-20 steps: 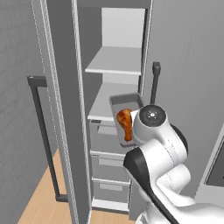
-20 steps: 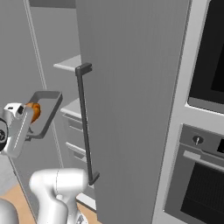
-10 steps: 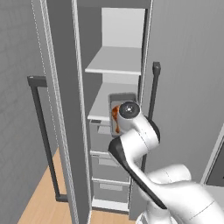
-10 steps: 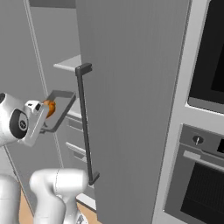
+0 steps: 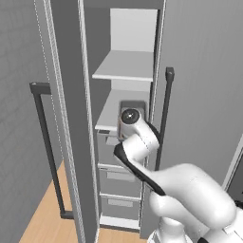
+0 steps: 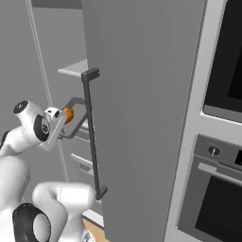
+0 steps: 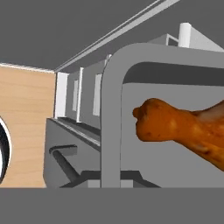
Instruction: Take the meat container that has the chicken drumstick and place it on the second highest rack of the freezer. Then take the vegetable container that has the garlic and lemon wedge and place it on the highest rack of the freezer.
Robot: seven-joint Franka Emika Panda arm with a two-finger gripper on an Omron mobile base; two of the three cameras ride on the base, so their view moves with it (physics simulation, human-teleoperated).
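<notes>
Two doors flung wide on the freezer (image 5: 95, 28). From the left base view, starting far left: long dark bar handle (image 5: 47, 147) on the swung-out door, wood floor (image 5: 40, 216) below it. Further right, inside the white interior, the highest rack (image 5: 126, 66) up top, then the second highest rack (image 5: 108, 114) directly over the grey drawers (image 5: 118, 180). Right of that, at the level of the second highest rack, the meat container (image 5: 135, 105), largely hidden behind the white arm (image 5: 140, 142) reaching in.

Over in the right base view, left to right: arm low at the edge, then the gripper (image 6: 60, 124) pinching the near rim of the meat container (image 6: 78, 118) (fingertips themselves tucked out of sight behind the hand, so grip judged from the tray jutting out tilted from it). Orange-brown chicken drumstick (image 6: 69, 113) peeking over that rim, just beside the hand. Past it, a second bar handle (image 6: 92, 137) on the broad grey door, and far right an oven (image 6: 217, 189).

Through the hand view: floor at left, door handle (image 7: 65, 162) lower down, container's rounded grey rim (image 7: 113, 109) running through the middle, drumstick (image 7: 175, 127) lying inside at right, knobbed end pointing left.
</notes>
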